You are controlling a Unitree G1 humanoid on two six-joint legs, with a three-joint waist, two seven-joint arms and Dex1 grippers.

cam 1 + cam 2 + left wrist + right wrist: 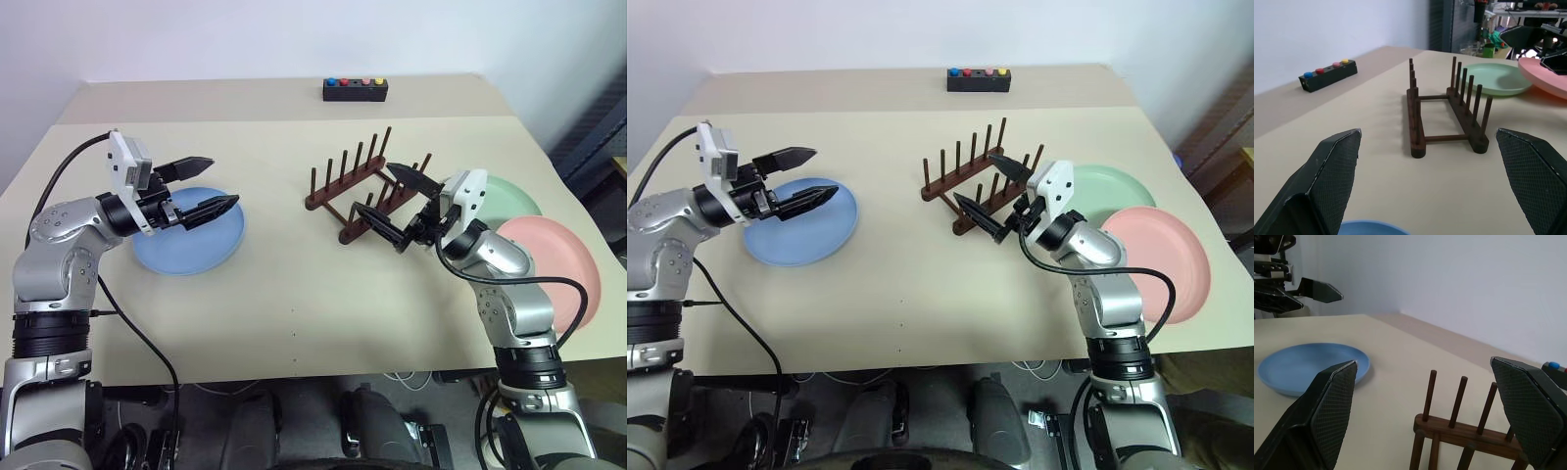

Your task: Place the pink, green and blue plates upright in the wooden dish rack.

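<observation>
Your biggest risk here is the rack (364,183) itself: it is light and narrow, and your right gripper (391,201) hangs just beside its near end, so a careless swing could knock it askew or tip it. The plates lie flat on the table (294,294), so a rim may slip out of the fingers as you try to lift it, and a plate set between the pegs at a slant could roll out. Both grippers are spread wide and hold nothing; the left gripper (203,184) hovers over the blue plate (186,247). The green plate (511,201) and pink plate (554,264) sit to the right of the rack, the pink rim overlapping the green. The rack stands mid-table with every slot empty.
</observation>
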